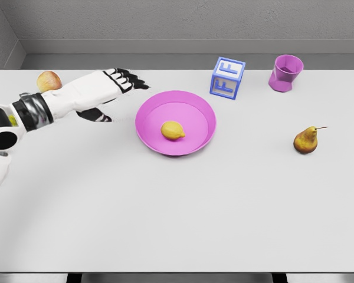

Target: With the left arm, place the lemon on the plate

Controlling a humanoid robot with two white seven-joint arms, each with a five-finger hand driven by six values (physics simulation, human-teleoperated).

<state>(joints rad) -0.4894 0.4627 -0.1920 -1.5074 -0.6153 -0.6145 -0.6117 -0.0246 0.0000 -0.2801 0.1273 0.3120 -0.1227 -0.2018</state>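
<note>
yellow lemon (173, 130) sits on pink plate (176, 122); left robot hand (109, 88) nearby, fingers spread, holding nothing.

We see broad bare table (165, 224) along the whole near side, open for a hand to pass. The pink plate (176, 122) with the lemon (173, 130) sits mid-table, our left hand (109, 88) hovering open just beside its left rim, an apple (49, 81) behind the forearm. The lettered block (227, 77), purple cup (285, 73) and pear (306, 140) crowd the far right, with gaps between them.
</note>
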